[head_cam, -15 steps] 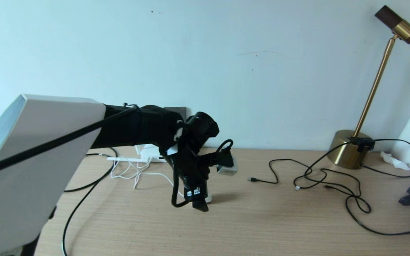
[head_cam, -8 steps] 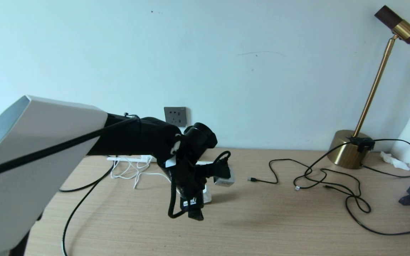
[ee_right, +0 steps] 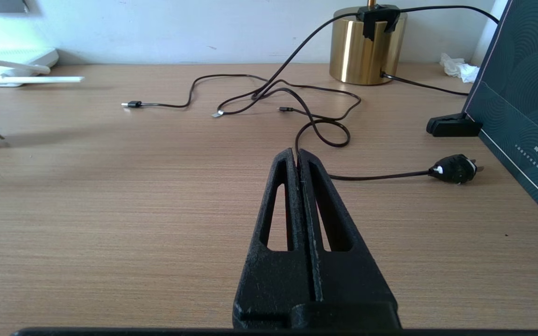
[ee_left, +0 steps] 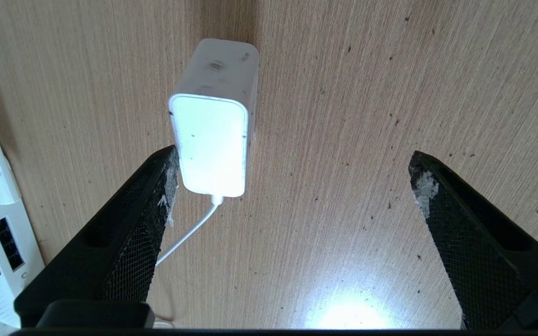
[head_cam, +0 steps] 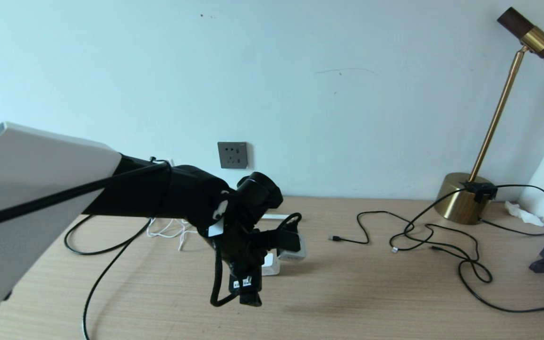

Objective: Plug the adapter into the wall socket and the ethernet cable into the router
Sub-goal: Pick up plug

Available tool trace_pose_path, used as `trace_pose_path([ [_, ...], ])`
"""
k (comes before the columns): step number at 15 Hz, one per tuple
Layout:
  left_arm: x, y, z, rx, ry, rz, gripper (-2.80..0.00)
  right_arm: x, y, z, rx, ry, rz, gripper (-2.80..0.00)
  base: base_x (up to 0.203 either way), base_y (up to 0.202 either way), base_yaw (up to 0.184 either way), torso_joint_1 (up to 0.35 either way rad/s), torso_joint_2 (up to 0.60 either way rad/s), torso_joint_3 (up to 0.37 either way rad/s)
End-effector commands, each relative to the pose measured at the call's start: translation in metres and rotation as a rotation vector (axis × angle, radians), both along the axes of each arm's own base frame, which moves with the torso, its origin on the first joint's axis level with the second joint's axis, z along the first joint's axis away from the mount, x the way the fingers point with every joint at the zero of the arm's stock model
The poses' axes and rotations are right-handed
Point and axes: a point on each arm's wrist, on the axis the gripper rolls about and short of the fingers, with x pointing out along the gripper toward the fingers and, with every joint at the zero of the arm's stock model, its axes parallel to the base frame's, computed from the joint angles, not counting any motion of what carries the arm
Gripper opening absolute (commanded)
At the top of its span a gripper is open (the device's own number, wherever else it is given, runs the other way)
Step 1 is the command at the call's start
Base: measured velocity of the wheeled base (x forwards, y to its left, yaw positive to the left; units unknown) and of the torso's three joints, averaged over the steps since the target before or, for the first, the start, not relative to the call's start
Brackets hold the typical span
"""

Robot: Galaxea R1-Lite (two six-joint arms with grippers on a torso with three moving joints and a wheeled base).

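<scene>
Left gripper (ee_left: 292, 186), fingers spread, one seemingly touching adapter (ee_left: 213, 126).

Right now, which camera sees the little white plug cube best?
The left wrist view: the adapter is left of centre in it, lying on the table between the open left claw. The head view half hides it behind the arm; the right wrist view shows only an edge.

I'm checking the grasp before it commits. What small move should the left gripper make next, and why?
Probably shift sideways to centre on the adapter, then close. The left gripper is open above the table, but the adapter lies against one finger, with the other finger well clear of it. Closing now might just push it. The wall socket is empty.
</scene>
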Motion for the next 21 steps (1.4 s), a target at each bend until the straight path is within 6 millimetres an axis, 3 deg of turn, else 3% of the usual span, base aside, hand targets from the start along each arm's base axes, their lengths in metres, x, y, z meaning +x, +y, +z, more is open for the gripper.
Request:
trace_pose_path([
  [1,-0.002,0.003,0.004,0.007,-0.013,0.002,0.0,0.001,0.0,-0.003,0.0,0.009,0.0,-2.8,0.0,0.0,0.0,0.0,0.0,0.0],
  [11,-0.016,0.015,0.014,0.019,-0.051,0.007,0.0,0.001,0.0,-0.003,0.0,0.009,0.0,-2.8,0.0,0.0,0.0,0.0,0.0,0.0],
  [21,-0.04,0.047,0.028,0.058,-0.071,0.018,0.0,0.001,0.0,-0.003,0.0,0.009,0.0,-2.8,0.0,0.0,0.0,0.0,0.0,0.0],
])
